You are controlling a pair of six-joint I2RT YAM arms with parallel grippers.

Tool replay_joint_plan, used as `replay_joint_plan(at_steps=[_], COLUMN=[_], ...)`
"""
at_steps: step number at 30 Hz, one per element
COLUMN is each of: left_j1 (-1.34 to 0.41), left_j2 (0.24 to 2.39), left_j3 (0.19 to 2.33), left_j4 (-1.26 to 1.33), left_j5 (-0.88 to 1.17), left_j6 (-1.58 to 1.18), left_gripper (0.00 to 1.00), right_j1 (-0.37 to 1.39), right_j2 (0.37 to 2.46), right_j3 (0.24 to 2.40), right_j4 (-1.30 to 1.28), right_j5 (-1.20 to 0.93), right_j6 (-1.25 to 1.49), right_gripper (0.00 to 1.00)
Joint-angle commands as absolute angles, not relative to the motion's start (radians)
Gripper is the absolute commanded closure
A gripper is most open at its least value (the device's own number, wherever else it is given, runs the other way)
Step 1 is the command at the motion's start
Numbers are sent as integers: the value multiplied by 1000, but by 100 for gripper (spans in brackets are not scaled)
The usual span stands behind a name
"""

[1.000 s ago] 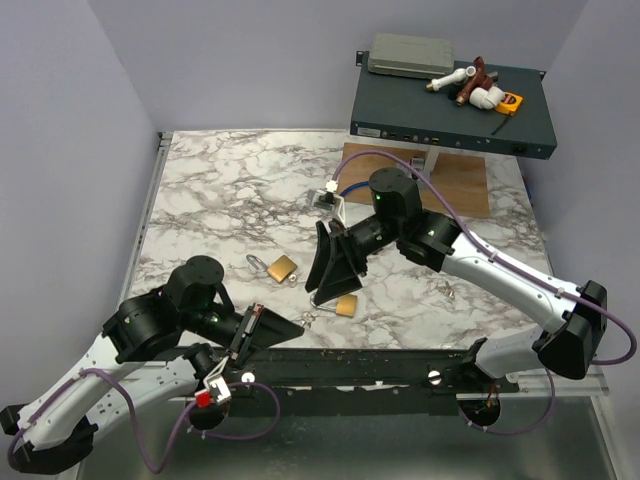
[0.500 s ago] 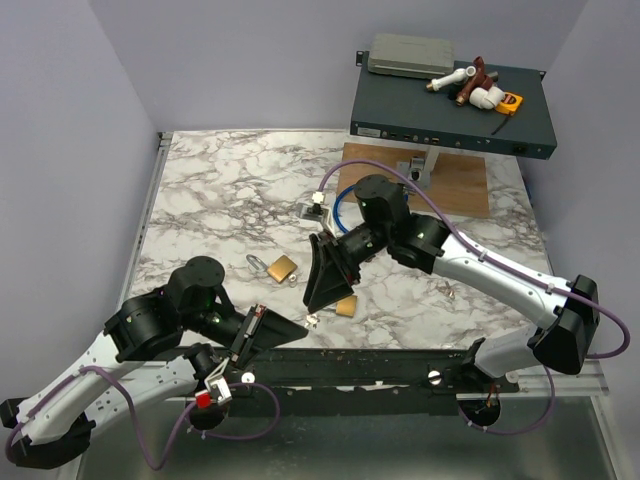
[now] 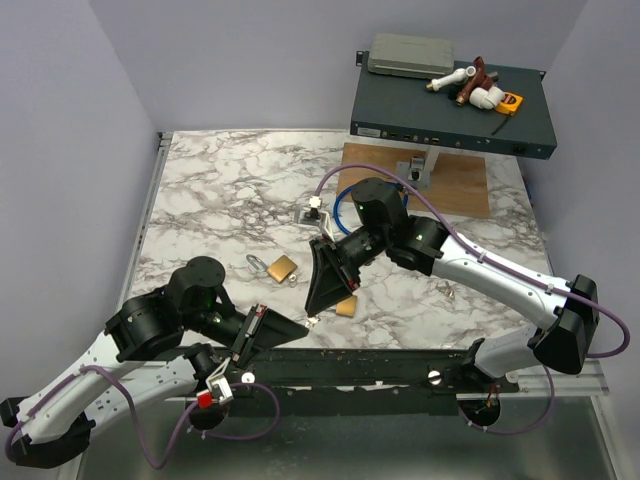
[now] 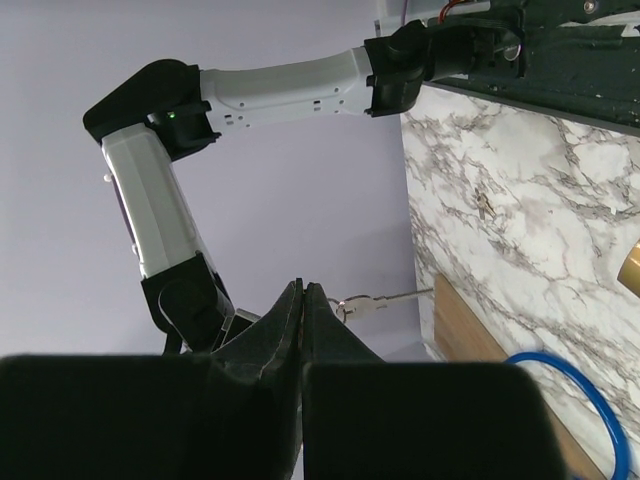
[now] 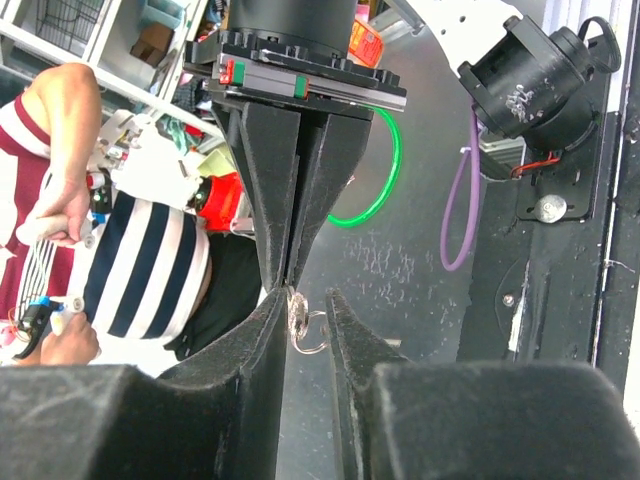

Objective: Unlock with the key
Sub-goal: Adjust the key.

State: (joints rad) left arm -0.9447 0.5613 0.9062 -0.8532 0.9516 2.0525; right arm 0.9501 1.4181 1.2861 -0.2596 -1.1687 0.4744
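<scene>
From above, the left gripper (image 3: 298, 331) and the right gripper (image 3: 318, 305) meet tip to tip over the near edge of the table (image 3: 220, 190). The key (image 3: 312, 321) is a small silvery speck between them. One brass padlock (image 3: 347, 307) lies just to its right and another padlock (image 3: 282, 268) lies farther left. Neither is held, so a push from the key could simply shove a lock away.

In the left wrist view, the left gripper (image 4: 302, 290) is pressed together, apparently pinching the key (image 4: 385, 299) at its very tips. The blade sticks out sideways. So thin a hold may let the key swivel or drop.

In the right wrist view, the right gripper (image 5: 306, 298) is slightly spread around the key (image 5: 297, 312) and its split ring (image 5: 312, 335). Closing on the ring rather than the head would leave the key dangling.
</scene>
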Motion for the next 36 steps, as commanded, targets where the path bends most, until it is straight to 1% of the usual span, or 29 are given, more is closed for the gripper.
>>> replay_joint_plan(at_steps=[1, 7, 12, 14, 17, 20, 26, 32, 35, 36], left_j1=[-954, -962, -968, -970, -971, -972, -975, -981, -984, -985], left_j2=[559, 564, 566, 568, 572, 574, 577, 573, 571, 571], left_j3=[903, 911, 913, 914, 918, 917, 922, 922, 923, 923], left_j4=[-835, -837, -836, -836, -835, -836, -836, -837, -841, -841], left_j5=[951, 945, 936, 927, 917, 913, 909, 908, 906, 907], left_j6=[2673, 2681, 2681, 2683, 2685, 2693, 2700, 2699, 2699, 2700], left_gripper=[100, 100, 100, 100, 100, 100, 100, 100, 100, 100], right_j1=[959, 960, 960, 962, 968, 970, 971, 972, 971, 971], right_j2=[1422, 1431, 1439, 1443, 1448, 1458, 1482, 1483, 1478, 1476], right_j3=[1301, 1328, 1356, 1362, 1378, 1393, 1432, 1449, 1440, 1437], right_j4=[-310, -342, -365, -371, -409, -467, -544, -614, -623, -626], right_j5=[-1193, -1207, -1209, -1211, -1211, -1202, -1200, -1170, -1169, -1166], right_j6=[480, 483, 481, 484, 470, 443, 414, 365, 359, 359], right_gripper=[73, 73, 82, 83, 83, 79, 79, 79, 84, 84])
